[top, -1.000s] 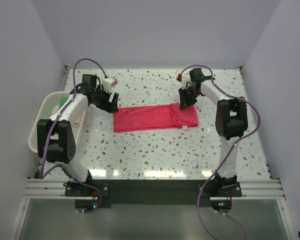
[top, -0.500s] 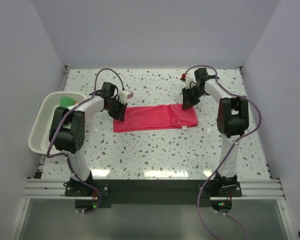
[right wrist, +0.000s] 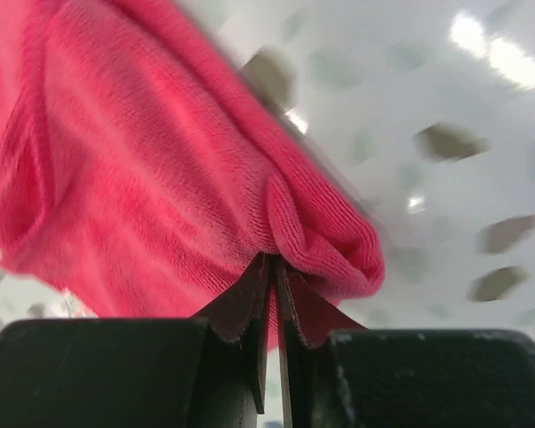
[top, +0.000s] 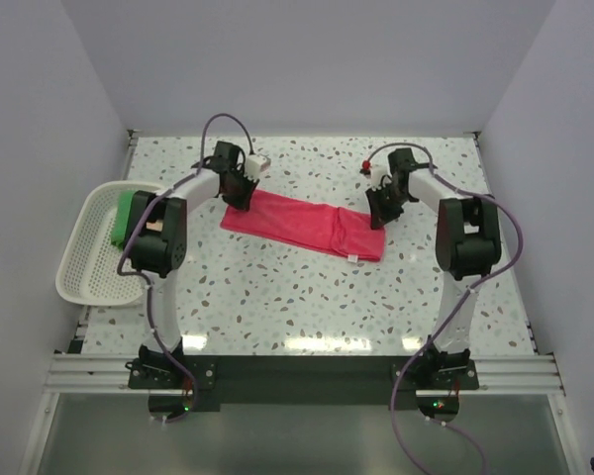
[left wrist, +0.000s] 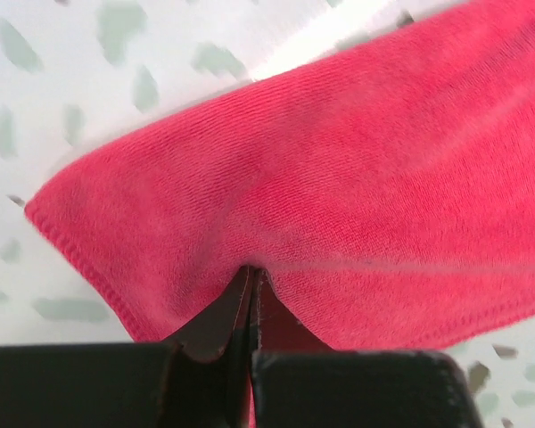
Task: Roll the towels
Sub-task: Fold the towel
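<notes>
"Anything hidden?"
"From above, my left arm [top: 164,236] covered part of the green towel [top: 126,220] in the basket [top: 74,267], and I couldn't make out either jaw gap."
"The grips, then?"
"Wrist views showed the left gripper [left wrist: 252,272] and right gripper [right wrist: 272,260] each pinched onto an end of the red towel [top: 302,226], toward the far edge of the table [top: 307,297]."
"Changed?"
"A second before, the left jaws stood apart and the towel lay square; it had since slanted."

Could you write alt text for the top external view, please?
The left end effector and right end effector each pinch one end of a pink-red towel lying on a speckled table. A white basket holding a green towel stands at the left.
</notes>
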